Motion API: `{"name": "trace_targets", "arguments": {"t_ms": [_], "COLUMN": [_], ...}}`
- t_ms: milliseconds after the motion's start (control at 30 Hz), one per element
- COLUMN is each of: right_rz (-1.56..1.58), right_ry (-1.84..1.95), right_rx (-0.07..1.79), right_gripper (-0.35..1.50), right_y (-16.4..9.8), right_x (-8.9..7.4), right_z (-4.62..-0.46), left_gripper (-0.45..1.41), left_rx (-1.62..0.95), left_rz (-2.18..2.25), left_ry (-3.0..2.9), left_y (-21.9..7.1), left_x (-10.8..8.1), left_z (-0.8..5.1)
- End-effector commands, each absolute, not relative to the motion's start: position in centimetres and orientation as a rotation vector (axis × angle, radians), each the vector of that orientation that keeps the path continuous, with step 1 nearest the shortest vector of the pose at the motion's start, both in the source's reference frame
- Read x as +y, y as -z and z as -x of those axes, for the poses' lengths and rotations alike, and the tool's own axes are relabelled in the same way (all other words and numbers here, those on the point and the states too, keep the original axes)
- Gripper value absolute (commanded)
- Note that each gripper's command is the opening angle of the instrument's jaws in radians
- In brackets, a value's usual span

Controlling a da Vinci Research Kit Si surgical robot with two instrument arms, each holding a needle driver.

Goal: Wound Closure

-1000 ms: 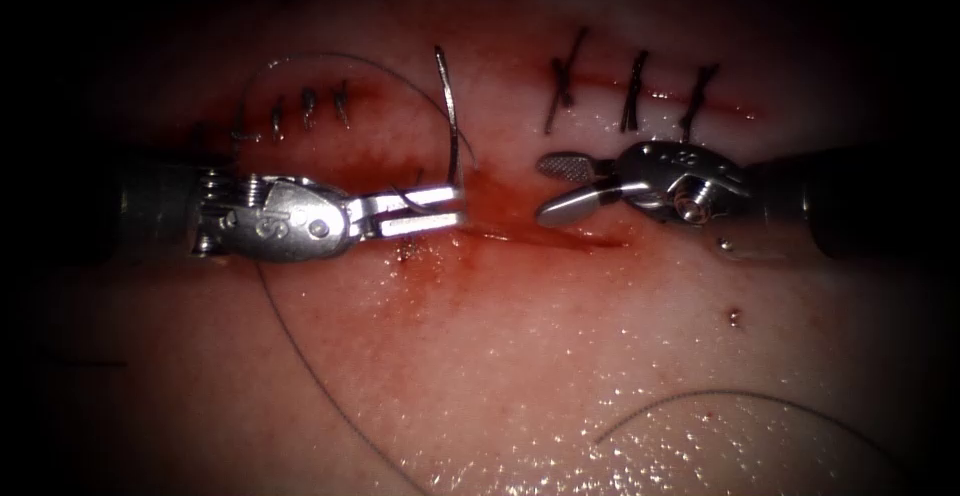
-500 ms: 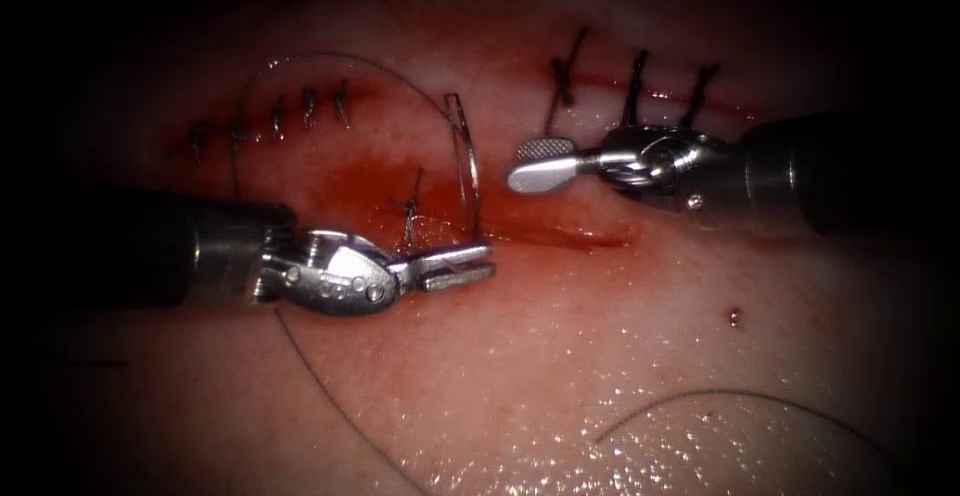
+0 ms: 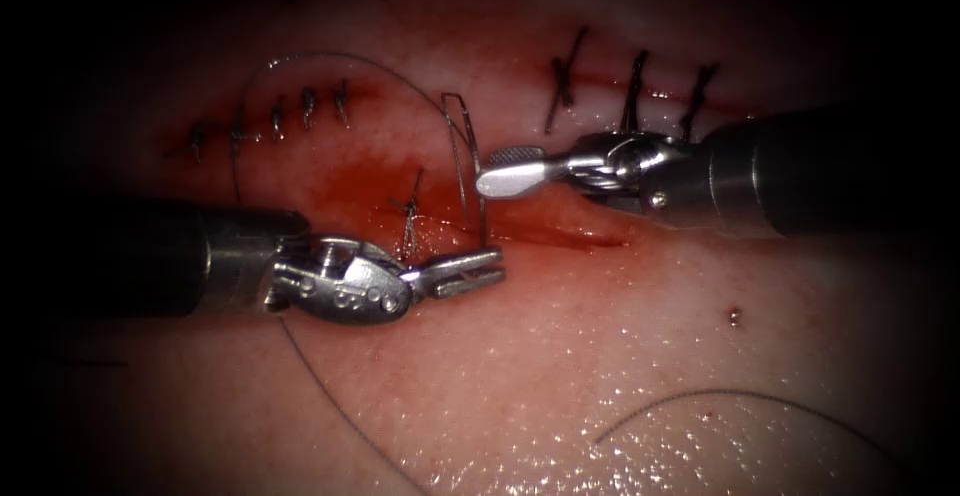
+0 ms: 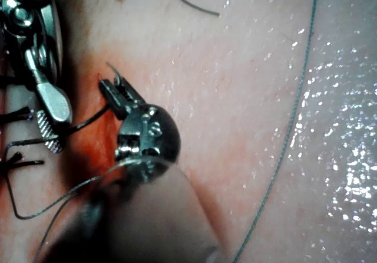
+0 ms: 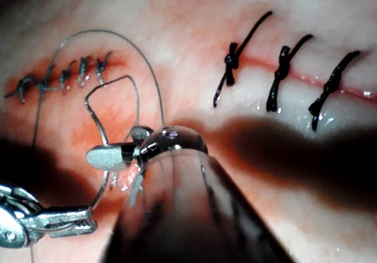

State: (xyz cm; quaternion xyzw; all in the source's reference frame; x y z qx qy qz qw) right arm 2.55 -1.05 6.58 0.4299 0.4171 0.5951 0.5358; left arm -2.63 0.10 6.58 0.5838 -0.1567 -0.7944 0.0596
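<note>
- The left arm's steel needle driver (image 3: pixel 478 268) has its jaws closed on the dark suture thread near its end; a stiff, kinked loop of it rises up from the jaws, free above the pale, wet pork-belly tissue (image 3: pixel 620 356).
- The right arm's steel needle driver (image 3: pixel 500 171) sits just beside the standing loop of thread, jaws parted, holding nothing; its flat ribbed jaw face shows from above.
- The right wrist view shows that tool (image 5: pixel 115 151) with the kinked thread looping close around its tip, and the left tool (image 5: pixel 62 220) clamped on the thread's lower end.
- The left wrist view shows the left tool (image 4: pixel 115 92) from behind, with the thread's short end (image 4: pixel 113 71) poking past the jaws.
- Fine grey thread (image 3: pixel 330 58) loops above the left tool, over the red fluid (image 3: pixel 360 181).
- Dark knotted stitches (image 3: pixel 632 91) lie beyond the right tool.
</note>
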Motion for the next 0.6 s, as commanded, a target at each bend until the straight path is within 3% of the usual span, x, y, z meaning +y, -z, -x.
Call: {"name": "trace_targets", "arguments": {"t_ms": [33, 400, 433, 467, 533, 600], "right_rz": [-1.034, -1.06, -1.057, -1.052, -1.016, -0.947], "right_ry": [-1.401, -1.37, -1.372, -1.376, -1.397, -1.433], "right_rx": [0.993, 0.991, 0.991, 0.992, 0.956, 0.898], "right_gripper": [1.23, 0.98, 0.88, 0.61, -0.35, -0.35], "right_y": [-6.62, -6.63, -6.63, -6.63, -6.63, -6.65], "right_x": [-1.11, -1.16, -1.16, -1.16, -1.15, -1.12], "right_z": [-2.68, -2.76, -2.76, -2.76, -2.75, -2.74], "left_gripper": [-0.45, -0.45, -0.45, -0.45, -0.45, -0.45], "left_rx": [-0.469, -0.446, -0.446, -0.441, -0.431, -0.41], "left_rz": [-1.758, -1.704, -1.704, -1.704, -1.698, -1.689], "left_ry": [2.404, 2.365, 2.365, 2.362, 2.361, 2.348], "left_y": [-6.62, -6.59, -6.6, -6.59, -6.59, -6.58], "left_x": [0.04, 0.0, -0.01, -0.01, -0.03, -0.05], "left_z": [2.69, 2.73, 2.73, 2.73, 2.74, 2.75]}}
